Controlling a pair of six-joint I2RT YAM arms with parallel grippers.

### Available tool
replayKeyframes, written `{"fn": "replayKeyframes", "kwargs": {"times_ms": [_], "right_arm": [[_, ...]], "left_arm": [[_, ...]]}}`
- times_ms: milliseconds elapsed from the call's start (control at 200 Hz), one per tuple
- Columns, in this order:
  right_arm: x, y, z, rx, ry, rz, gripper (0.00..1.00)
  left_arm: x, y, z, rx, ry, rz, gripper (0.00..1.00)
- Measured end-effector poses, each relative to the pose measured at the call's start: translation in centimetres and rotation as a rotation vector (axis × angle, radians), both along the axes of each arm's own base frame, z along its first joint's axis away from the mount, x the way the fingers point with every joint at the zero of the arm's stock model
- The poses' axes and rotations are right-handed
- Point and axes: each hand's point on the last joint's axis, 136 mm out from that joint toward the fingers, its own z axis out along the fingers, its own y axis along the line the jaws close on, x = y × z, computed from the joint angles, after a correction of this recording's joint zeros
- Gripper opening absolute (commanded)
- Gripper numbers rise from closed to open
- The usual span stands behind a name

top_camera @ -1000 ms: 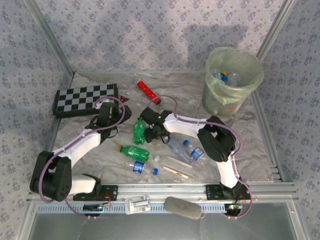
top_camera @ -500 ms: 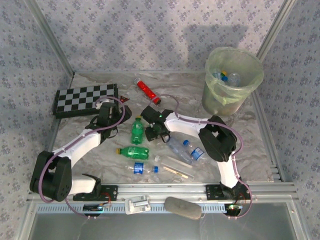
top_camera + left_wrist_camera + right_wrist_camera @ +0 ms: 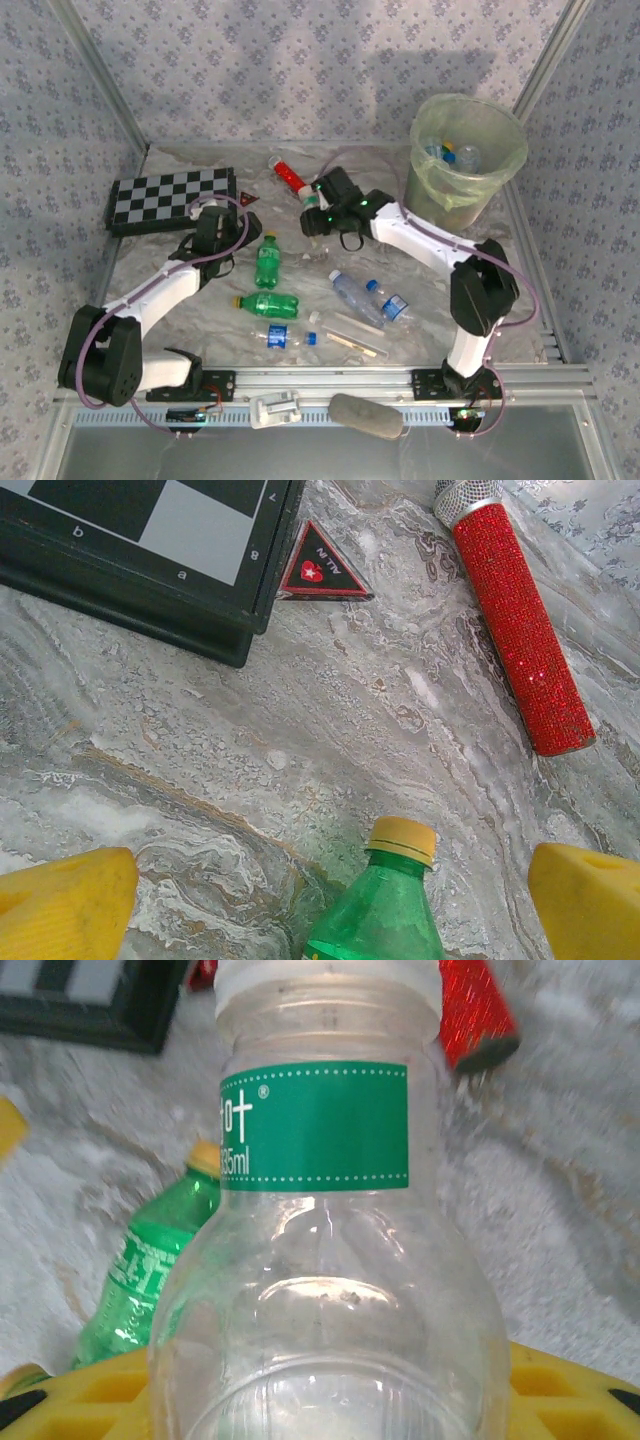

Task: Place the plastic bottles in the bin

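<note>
My right gripper (image 3: 330,1400) is shut on a clear plastic bottle (image 3: 320,1260) with a green label, held above the table near the red tube. In the top view that gripper (image 3: 318,210) hangs mid-table toward the back. My left gripper (image 3: 330,910) stands open with a green bottle's yellow cap (image 3: 402,840) between its yellow fingertips (image 3: 65,905). That green bottle (image 3: 266,260) lies just right of the left gripper (image 3: 232,250). Another green bottle (image 3: 268,304) and clear blue-labelled bottles (image 3: 283,337) (image 3: 355,295) lie in front. The pale-green bin (image 3: 466,190) stands back right with bottles (image 3: 450,153) inside.
A chequered board (image 3: 172,198) lies back left, with a small black-and-red triangle (image 3: 322,570) by its corner. The red glitter tube (image 3: 291,178) lies behind the right gripper. Thin sticks (image 3: 357,338) rest near the front rail. Frame posts and patterned walls enclose the table.
My right gripper closed on the clear bottle, lifted it and swung back toward the red tube. The green bottle beside it shifted slightly left. The left arm stayed put.
</note>
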Motion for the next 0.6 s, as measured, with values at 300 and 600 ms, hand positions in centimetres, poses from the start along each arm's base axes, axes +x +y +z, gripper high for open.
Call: {"fn": "replayKeyframes", "kwargs": {"times_ms": [300, 600], "right_arm": [[3.9, -4.5, 10.1, 0.111, -0.202, -0.037, 0.51], [5.5, -13.1, 20.1, 0.144, -0.441, -0.176, 0.49]], "left_arm": [[0.0, 0.0, 0.0, -0.001, 0.0, -0.001, 1.0], [0.0, -0.1, 0.0, -0.004, 0.002, -0.007, 1.0]]}}
